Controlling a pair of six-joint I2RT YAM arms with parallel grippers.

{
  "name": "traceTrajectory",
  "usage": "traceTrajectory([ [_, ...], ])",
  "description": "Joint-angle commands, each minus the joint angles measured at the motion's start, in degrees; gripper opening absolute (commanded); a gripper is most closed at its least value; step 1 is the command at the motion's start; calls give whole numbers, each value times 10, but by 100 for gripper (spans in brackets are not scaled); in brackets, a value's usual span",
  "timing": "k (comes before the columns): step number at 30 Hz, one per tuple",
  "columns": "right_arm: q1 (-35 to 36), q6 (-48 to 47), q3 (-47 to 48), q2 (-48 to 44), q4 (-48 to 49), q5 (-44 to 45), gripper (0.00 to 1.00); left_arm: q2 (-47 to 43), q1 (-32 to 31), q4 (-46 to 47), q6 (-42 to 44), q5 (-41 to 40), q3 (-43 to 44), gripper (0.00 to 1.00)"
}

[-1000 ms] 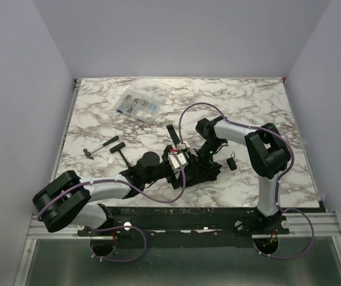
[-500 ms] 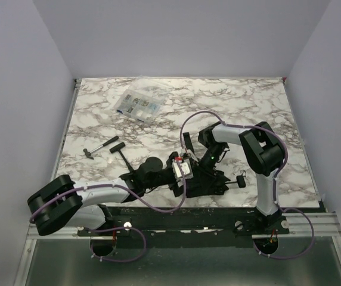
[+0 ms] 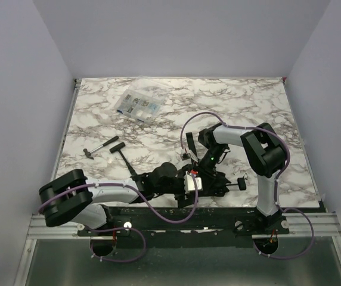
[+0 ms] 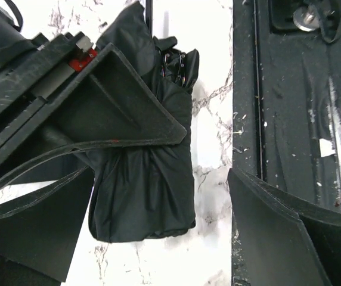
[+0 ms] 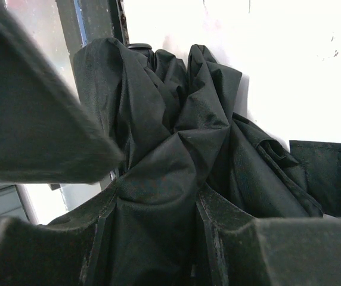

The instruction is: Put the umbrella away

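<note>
Bunched dark umbrella [image 5: 176, 137], close up

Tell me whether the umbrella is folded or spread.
Folded, loosely: the umbrella is a bunched dark bundle lying on the table, its canopy gathered, not fanned out.

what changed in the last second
The right hand carried the umbrella toward the near edge, the left hand moving that way too and also shifting right. The right is shut on the canopy; the left is open around it. The clear box and small tool did not move.
</note>
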Motion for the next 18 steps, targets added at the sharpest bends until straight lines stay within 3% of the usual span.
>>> traceTrajectory([
  [1, 6, -11, -43, 53, 181, 242, 21, 52, -6, 11, 33, -45, 27, 98],
  [6, 6, -9, -44, 51, 180, 236, 22, 113, -9, 11, 34, -91, 57, 97],
  [9, 6, -8, -43, 50, 177, 228, 24, 157, -11, -1, 23, -114, 70, 90],
  [10, 5, -7, -42, 47, 176, 225, 26, 168, -12, -8, 17, -119, 72, 84],
  [15, -24, -13, 0, 35, 135, 172, 41, 195, -12, -47, -32, -100, 70, 28],
  [18, -58, -34, 46, 26, 105, 139, 50, 196, -11, -44, -58, -101, 52, 12],
])
